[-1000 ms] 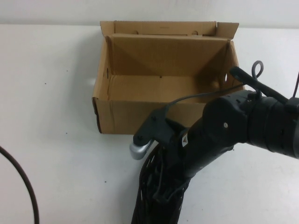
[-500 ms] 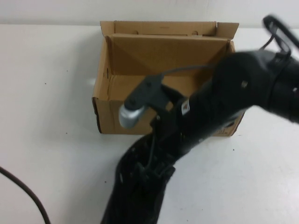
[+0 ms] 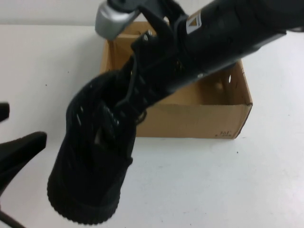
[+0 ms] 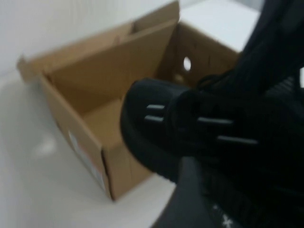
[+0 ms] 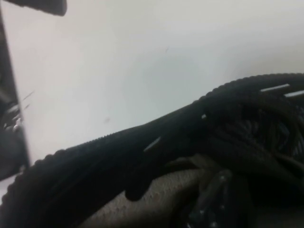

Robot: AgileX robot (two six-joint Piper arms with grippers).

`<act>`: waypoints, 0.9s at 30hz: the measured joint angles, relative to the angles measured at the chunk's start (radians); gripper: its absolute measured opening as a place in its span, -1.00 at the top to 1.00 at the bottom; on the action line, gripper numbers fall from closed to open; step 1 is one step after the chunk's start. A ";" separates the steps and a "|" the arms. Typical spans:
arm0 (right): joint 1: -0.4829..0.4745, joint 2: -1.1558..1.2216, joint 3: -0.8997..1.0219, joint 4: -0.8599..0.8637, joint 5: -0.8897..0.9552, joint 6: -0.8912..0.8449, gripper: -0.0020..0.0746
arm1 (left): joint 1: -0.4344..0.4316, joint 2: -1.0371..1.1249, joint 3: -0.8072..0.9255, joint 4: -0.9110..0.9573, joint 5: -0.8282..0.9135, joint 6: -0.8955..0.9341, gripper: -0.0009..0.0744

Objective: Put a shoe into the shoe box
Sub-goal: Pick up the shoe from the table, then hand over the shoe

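The black lace-up shoe point(image 3: 92, 156) hangs in the air in the high view, sole end toward the camera, in front of the near-left corner of the brown cardboard shoe box point(image 3: 199, 118). My right gripper point(image 3: 140, 83) is shut on the shoe's collar and holds it clear of the table. In the right wrist view a finger point(image 5: 213, 199) sits inside the shoe point(image 5: 118, 156). My left gripper point(image 3: 21, 149) is at the table's left edge, apart from the shoe. The left wrist view shows the shoe point(image 4: 190, 128) before the open box point(image 4: 85, 142).
The box stands open at the back middle of the white table point(image 3: 228, 190), flaps up. The right arm point(image 3: 228, 33) crosses above the box. White table surface lies to the right and front of the box.
My right arm has lifted the shoe off the table and up toward the camera, over the box's near-left corner. My left gripper has come into view at the left edge.
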 joint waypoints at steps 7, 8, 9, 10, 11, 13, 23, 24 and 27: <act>-0.007 0.001 -0.028 -0.048 -0.043 0.002 0.95 | 0.000 0.053 0.000 -0.087 -0.068 0.232 -0.42; -0.011 0.003 -0.028 -0.050 -0.050 0.012 0.95 | 0.000 0.065 0.000 -0.094 -0.070 0.247 -0.43; -0.012 0.005 -0.028 -0.062 -0.064 0.037 0.95 | 0.000 0.077 0.000 -0.108 -0.072 0.266 -0.43; -0.017 0.009 -0.028 -0.076 -0.084 0.074 0.95 | 0.000 0.089 0.000 -0.128 -0.074 0.287 -0.43; -0.017 0.014 -0.028 -0.095 -0.110 0.111 0.95 | 0.000 0.099 0.000 -0.150 -0.074 0.306 -0.43; -0.017 0.030 -0.028 -0.152 -0.174 0.221 0.95 | 0.000 0.120 0.000 -0.215 -0.078 0.361 -0.43; -0.017 0.131 -0.128 -0.554 -0.237 0.737 0.95 | 0.000 0.237 -0.013 -0.330 -0.153 0.421 -0.44; -0.019 0.144 -0.151 -0.574 -0.223 0.761 0.95 | 0.000 0.255 -0.023 -0.332 -0.158 0.421 -0.44; -0.019 0.184 -0.215 -0.596 -0.182 0.792 0.95 | -0.008 0.306 -0.053 -0.323 -0.174 0.421 -0.43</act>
